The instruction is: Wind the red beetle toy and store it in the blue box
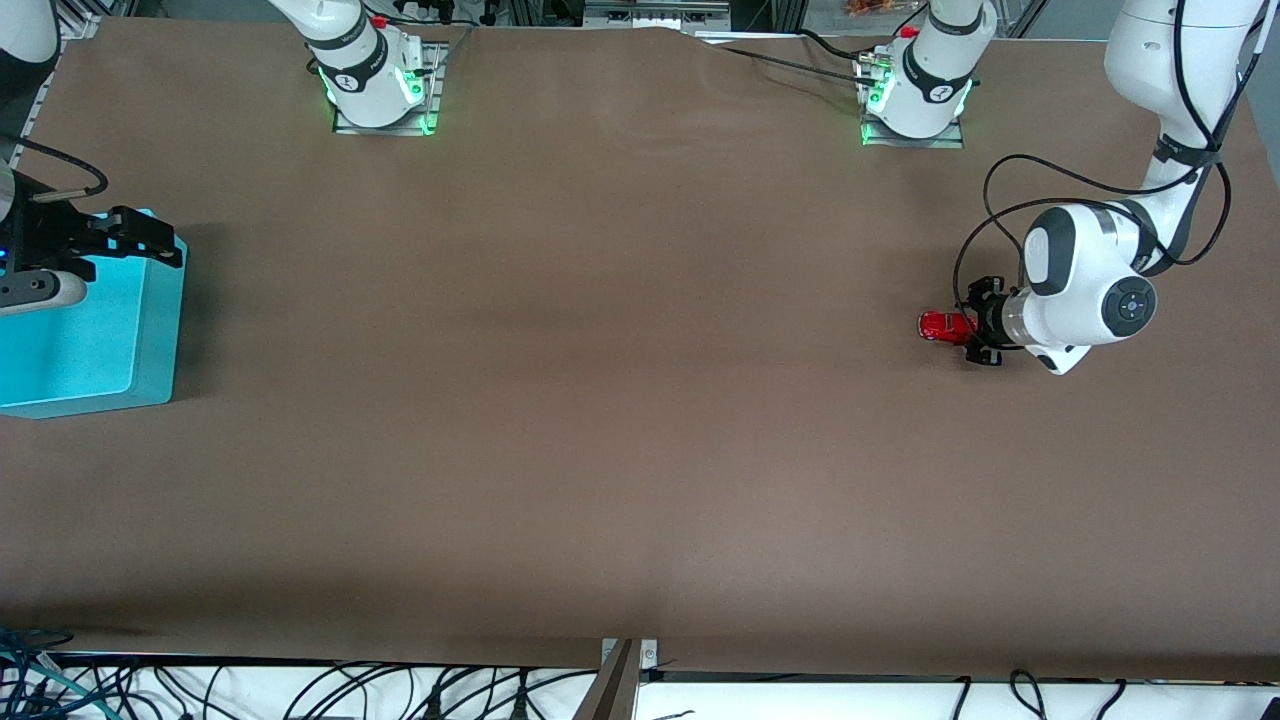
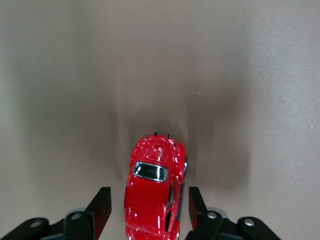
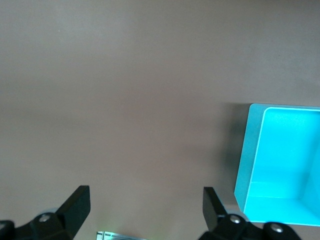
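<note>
The red beetle toy stands on its wheels on the brown table at the left arm's end. My left gripper is down at table level around its rear half. In the left wrist view the two black fingers sit close against the sides of the toy, shut on it. The blue box stands open-topped at the right arm's end of the table. My right gripper hangs open and empty over the box's rim. In the right wrist view the gripper shows bare table between its fingers, with the box beside it.
The two arm bases stand on plates along the table's edge farthest from the front camera. Cables loop beside the left arm's wrist. The wide brown tabletop stretches between toy and box.
</note>
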`<action>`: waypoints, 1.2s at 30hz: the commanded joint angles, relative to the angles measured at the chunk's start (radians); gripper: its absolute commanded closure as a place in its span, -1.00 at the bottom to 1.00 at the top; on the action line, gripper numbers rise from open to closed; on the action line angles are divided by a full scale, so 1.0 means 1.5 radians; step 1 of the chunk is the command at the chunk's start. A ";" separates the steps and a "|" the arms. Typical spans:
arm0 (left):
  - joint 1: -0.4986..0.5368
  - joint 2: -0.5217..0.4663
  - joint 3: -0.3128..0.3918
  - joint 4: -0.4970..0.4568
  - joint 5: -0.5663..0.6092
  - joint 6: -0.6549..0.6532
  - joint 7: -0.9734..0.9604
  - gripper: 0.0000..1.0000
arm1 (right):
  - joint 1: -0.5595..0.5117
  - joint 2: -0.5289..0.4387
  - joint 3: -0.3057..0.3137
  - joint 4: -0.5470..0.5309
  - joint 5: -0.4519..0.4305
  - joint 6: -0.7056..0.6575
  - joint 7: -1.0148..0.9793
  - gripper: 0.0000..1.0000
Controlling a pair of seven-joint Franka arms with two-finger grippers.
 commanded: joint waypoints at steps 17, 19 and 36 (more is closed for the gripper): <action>0.000 0.010 -0.096 0.011 -0.012 0.009 -0.068 1.00 | 0.001 -0.005 0.002 0.009 -0.011 -0.009 0.008 -1.00; 0.000 0.018 -0.096 0.014 -0.011 0.016 -0.068 1.00 | 0.001 -0.005 0.002 0.010 -0.011 -0.009 0.008 -1.00; -0.003 0.063 -0.046 0.031 -0.001 0.038 -0.075 1.00 | 0.001 -0.005 0.002 0.009 -0.002 -0.009 0.009 -1.00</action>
